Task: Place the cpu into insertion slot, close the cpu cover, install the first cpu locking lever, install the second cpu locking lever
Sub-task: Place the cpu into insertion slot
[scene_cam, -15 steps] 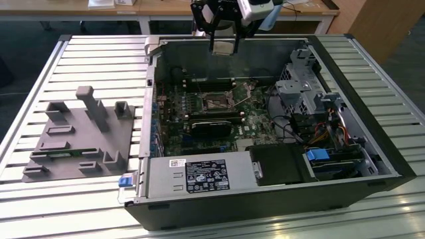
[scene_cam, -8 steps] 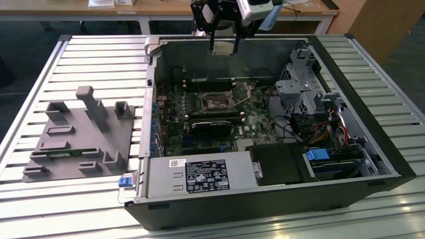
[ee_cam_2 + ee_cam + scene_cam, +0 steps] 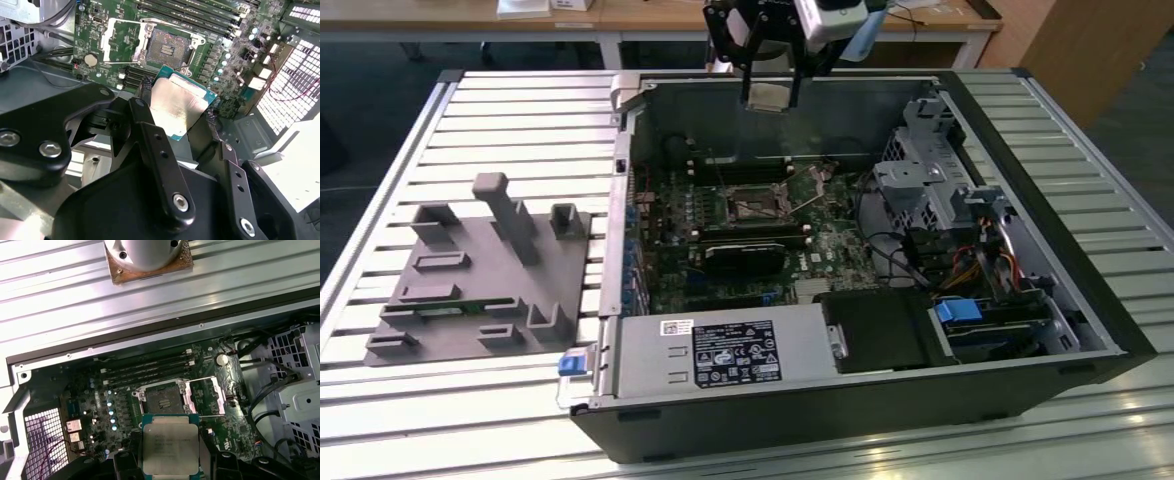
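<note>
My gripper point(image 3: 767, 88) hangs above the board in the open computer case point(image 3: 1107, 330), shut on the cpu point(image 3: 767, 96). In both wrist views the cpu point(image 3: 180, 102) point(image 3: 170, 447) is a flat silver-topped square chip with a green edge, held by two opposite sides between the black fingers point(image 3: 150, 130). Below it on the green board lies the insertion slot point(image 3: 170, 47) point(image 3: 162, 400) point(image 3: 754, 207), uncovered, with a dark centre. The cpu cover point(image 3: 117, 42) point(image 3: 202, 395) is swung open beside the slot. A thin wire lever point(image 3: 125, 63) sticks out next to the cover.
Long black memory slots point(image 3: 150, 372) run beside the socket. A black block point(image 3: 747, 258) sits on the board nearer the power supply point(image 3: 720, 350). Drive cages and cables point(image 3: 947, 200) fill the exterior view's right. A grey fixture plate point(image 3: 480, 270) lies on the slatted table point(image 3: 400, 400).
</note>
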`<action>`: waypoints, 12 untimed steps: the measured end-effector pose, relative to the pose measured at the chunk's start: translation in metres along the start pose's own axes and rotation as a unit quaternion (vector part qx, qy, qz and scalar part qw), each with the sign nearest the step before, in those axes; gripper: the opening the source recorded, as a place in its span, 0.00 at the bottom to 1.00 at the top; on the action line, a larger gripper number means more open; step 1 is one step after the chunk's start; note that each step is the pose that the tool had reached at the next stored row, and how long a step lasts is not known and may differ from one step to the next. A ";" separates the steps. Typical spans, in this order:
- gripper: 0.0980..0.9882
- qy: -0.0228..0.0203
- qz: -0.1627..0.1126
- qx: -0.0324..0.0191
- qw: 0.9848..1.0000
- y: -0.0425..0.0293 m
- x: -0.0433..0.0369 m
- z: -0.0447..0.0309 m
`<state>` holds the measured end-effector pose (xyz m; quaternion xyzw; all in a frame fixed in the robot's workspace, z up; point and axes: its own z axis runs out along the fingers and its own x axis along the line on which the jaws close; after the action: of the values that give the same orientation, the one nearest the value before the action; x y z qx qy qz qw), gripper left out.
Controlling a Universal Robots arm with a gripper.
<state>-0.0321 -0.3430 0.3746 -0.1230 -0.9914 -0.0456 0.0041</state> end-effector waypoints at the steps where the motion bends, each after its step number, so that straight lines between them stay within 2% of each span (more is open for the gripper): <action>1: 0.49 0.000 0.001 0.000 1.000 0.0000 0.0000 0.0000; 12: 0.49 -0.001 0.012 0.000 1.000 0.0000 0.0000 0.0001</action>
<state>-0.0321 -0.3430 0.3745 -0.1345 -0.9899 -0.0456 0.0036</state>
